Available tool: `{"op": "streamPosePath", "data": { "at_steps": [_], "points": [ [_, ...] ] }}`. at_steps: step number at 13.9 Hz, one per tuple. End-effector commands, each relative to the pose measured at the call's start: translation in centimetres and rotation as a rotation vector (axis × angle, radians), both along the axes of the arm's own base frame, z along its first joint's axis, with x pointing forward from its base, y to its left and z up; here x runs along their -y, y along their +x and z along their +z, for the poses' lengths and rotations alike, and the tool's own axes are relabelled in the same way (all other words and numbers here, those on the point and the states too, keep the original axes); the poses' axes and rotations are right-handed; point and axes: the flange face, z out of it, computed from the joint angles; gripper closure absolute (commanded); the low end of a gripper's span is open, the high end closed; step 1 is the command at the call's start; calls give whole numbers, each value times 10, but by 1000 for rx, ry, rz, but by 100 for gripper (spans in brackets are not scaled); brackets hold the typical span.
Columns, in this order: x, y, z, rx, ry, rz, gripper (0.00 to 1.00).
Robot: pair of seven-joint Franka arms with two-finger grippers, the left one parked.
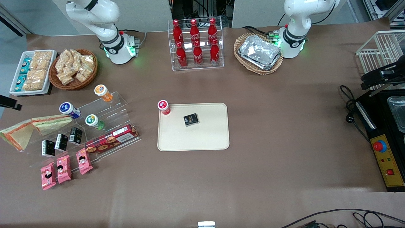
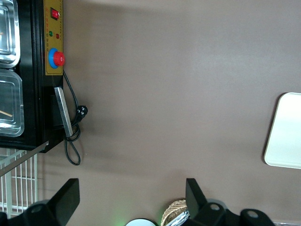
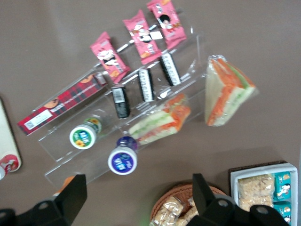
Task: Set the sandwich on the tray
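Note:
The sandwich [image 1: 19, 136], a clear-wrapped wedge with a broad orange-red band and a thin green line, lies on the table at the working arm's end, beside the acrylic stand; it also shows in the right wrist view [image 3: 228, 92]. The cream tray [image 1: 193, 139] lies mid-table and carries a red-capped bottle [image 1: 164, 107] and a small black box [image 1: 191, 119]. The tray's edge shows in the right wrist view [image 3: 7, 136]. My gripper [image 3: 138, 197] is open and empty, high above the table between a purple-capped bottle [image 3: 122, 160] and the snack basket [image 3: 181, 207], apart from the sandwich.
A second, similar wedge [image 1: 52, 123] lies on the acrylic stand [image 1: 117, 101] with bottles, black boxes, a biscuit box [image 1: 110, 139] and pink packs [image 1: 63, 169]. A white snack tray [image 1: 31, 71], cola rack [image 1: 196, 44], foil trays [image 1: 259, 52] and a black machine [image 1: 384, 142] stand around.

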Motion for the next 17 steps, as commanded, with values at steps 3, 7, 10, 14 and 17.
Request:
{"op": "streamPosePath", "data": {
  "at_steps": [3,7,10,14,17],
  "points": [
    [26,-17,-13,35,-115,16,0],
    [39,-20,-51,93,-129,172,0],
    [60,-23,-65,118,-143,265,0],
    [87,-21,-83,131,-151,279,0],
    [108,-23,-99,131,-155,246,0]
  ]
}}
